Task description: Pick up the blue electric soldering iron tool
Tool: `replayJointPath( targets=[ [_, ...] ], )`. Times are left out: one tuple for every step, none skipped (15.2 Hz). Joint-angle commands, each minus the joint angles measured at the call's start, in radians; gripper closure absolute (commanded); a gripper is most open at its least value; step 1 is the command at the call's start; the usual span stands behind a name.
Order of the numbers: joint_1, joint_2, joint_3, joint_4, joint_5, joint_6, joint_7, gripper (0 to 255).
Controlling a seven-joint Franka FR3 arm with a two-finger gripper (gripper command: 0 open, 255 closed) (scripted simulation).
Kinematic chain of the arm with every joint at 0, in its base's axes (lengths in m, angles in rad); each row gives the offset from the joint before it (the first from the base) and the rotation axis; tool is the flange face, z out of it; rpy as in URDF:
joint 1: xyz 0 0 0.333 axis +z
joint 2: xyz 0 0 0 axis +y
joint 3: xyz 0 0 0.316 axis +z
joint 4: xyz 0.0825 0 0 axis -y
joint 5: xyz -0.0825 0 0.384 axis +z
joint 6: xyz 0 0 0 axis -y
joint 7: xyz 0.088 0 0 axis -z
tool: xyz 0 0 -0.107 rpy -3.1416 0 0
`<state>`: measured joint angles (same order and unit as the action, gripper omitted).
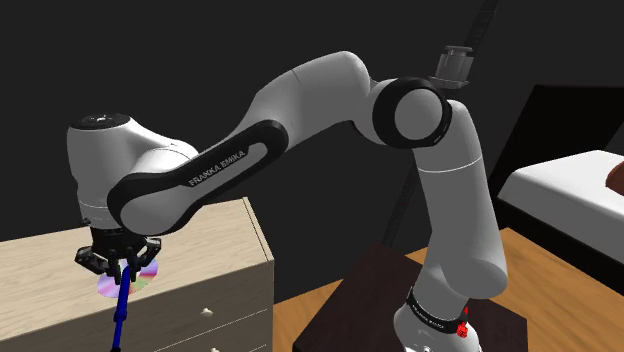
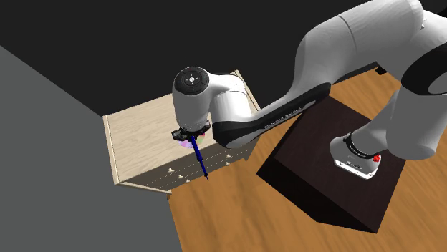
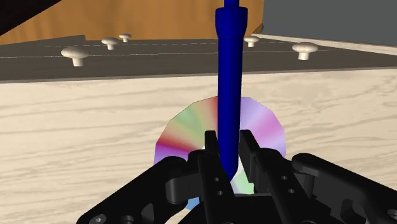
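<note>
A pale wooden chest of drawers (image 1: 230, 245) with a flat, grained top stands against a plain grey wall (image 2: 64, 165). Its drawer fronts carry small rounded, mushroom-shaped knobs (image 3: 75, 56) in rows. The floor (image 2: 236, 215) is warm orange-brown wooden planking that runs up to the foot of the chest. At the shoulder view's right, a low bed with a white mattress (image 1: 570, 190) sits in a dark frame. The walls behind it are dark and dim.

Shoulder view looks sideways, second from above; both share dresser (image 1: 225, 250)
</note>
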<state>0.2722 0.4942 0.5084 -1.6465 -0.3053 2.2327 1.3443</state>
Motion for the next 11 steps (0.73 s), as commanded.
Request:
replayJointPath(
  targets=[
    [-0.001,0.0,0.0,-0.001,0.0,0.001,-0.001,255],
    [-0.002,-0.006,0.002,0.005,0.004,-0.01,-0.004,255],
    [-0.003,-0.011,0.004,0.011,0.008,-0.021,-0.006,255],
    [-0.004,-0.016,0.007,0.017,0.012,-0.031,-0.009,255],
    [-0.005,-0.021,0.009,0.023,0.015,-0.042,-0.011,255],
    [-0.006,-0.026,0.011,0.03,0.019,-0.053,-0.014,255],
    [-0.007,-0.031,0.013,0.037,0.022,-0.064,-0.016,255],
    [-0.007,-0.035,0.015,0.044,0.026,-0.075,-0.019,255],
    [-0.008,-0.039,0.016,0.052,0.029,-0.087,-0.021,255],
    [-0.008,-0.043,0.018,0.06,0.032,-0.098,-0.023,255],
    [-0.009,-0.047,0.02,0.068,0.035,-0.109,-0.025,255]
  ],
)
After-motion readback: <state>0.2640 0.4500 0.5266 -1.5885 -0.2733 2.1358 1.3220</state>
